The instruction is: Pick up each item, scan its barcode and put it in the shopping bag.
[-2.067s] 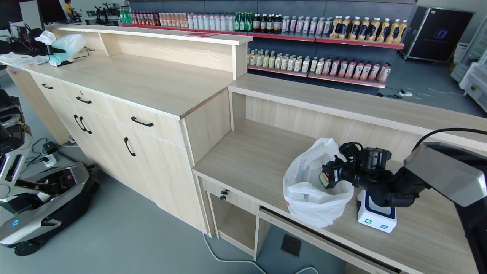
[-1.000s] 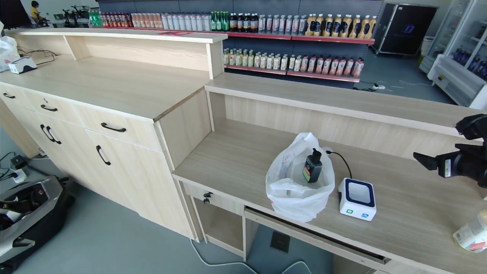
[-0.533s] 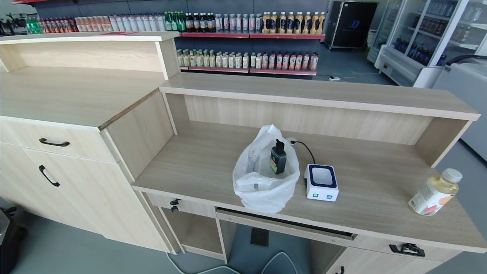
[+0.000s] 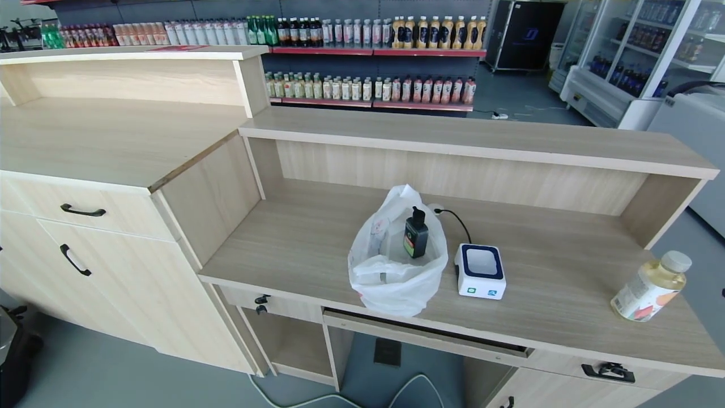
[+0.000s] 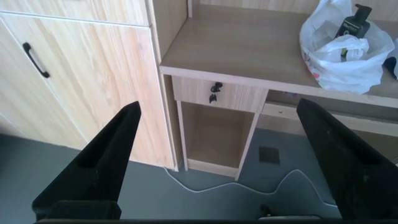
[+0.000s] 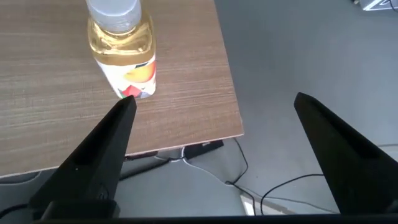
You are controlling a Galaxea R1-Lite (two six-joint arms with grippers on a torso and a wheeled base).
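Observation:
A white shopping bag (image 4: 396,272) stands open on the low counter (image 4: 317,238) with a dark bottle (image 4: 416,238) upright inside it. Just right of the bag sits the white scanner (image 4: 480,271). A bottle of yellow liquid with a white cap (image 4: 650,288) stands near the counter's right end. My right gripper (image 6: 214,98) is open beside that bottle (image 6: 121,50), off the counter's right edge. My left gripper (image 5: 217,106) is open, facing the cabinet front below the bag (image 5: 345,53).
A raised ledge (image 4: 476,141) runs along the back of the counter and a taller counter (image 4: 113,141) adjoins it on the left. The scanner's cable (image 4: 456,224) trails behind the bag. A drawer handle (image 4: 609,371) sticks out below the counter's right end.
The camera has swung right. My right gripper, which held the dark bottle over the bag, has let it go into the bag and drawn away to the right.

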